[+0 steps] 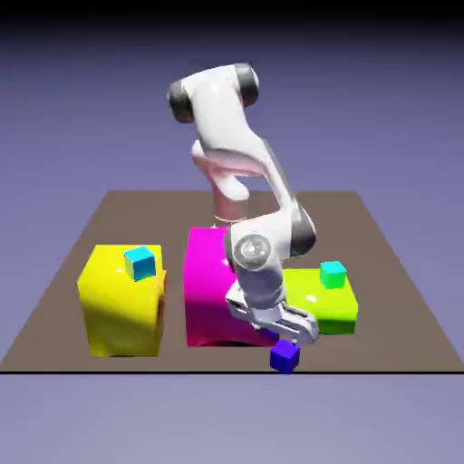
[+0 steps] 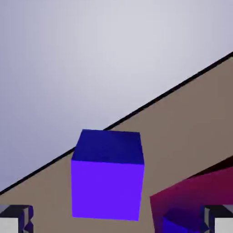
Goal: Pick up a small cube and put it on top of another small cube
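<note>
The small blue-purple cube (image 1: pixel 285 355) rests on the brown table (image 1: pixel 390 272) close to its near edge. In the hand view the same cube (image 2: pixel 107 175) fills the lower middle, between and just beyond the two grey fingertips (image 2: pixel 16 218). My gripper (image 1: pixel 288 332) hovers low right over it, tilted, jaws open and holding nothing. The other small cube (image 1: pixel 333 274), green-teal, sits on top of the large lime-green block (image 1: pixel 328 308) at the exterior view's right.
A big magenta block (image 1: pixel 210 290) stands just behind the gripper; its edge shows in the hand view (image 2: pixel 191 200). A large yellow block (image 1: pixel 122 299) at the left carries a tiny cyan cube (image 1: pixel 140 263). The table's near edge (image 2: pixel 113 125) runs close beyond the blue cube.
</note>
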Controlling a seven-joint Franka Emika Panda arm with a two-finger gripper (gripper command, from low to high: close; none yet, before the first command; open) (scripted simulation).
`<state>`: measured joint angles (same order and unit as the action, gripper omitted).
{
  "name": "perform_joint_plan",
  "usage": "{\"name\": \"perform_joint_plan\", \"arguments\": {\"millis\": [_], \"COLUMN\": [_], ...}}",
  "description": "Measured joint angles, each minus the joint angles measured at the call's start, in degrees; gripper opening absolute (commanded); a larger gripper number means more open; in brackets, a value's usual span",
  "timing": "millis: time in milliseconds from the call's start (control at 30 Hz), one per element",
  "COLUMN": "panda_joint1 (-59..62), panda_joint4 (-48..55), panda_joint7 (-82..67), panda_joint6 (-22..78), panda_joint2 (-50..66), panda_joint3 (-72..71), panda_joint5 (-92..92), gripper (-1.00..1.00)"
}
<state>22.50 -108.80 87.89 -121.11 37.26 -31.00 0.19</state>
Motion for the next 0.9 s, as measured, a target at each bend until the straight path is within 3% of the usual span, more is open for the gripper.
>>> {"name": "perform_joint_plan", "arguments": {"millis": [133, 167, 400, 900], "panda_joint1": [-2.26, -2.46, 0.0, -24.52], "panda_joint4": [-2.15, -2.35, 0.0, -13.59], "panda_joint7": [0.57, 0.62, -0.07, -35.61], "panda_joint6": [-7.46, -8.13, -0.04, 15.82], "panda_joint2": [5.3, 5.77, 0.0, -30.65], "panda_joint3": [1.83, 1.99, 0.0, -7.29], "panda_joint5": [-1.67, -1.82, 0.15, 1.55], "gripper": [0.0, -1.0, -1.0, -1.0]}}
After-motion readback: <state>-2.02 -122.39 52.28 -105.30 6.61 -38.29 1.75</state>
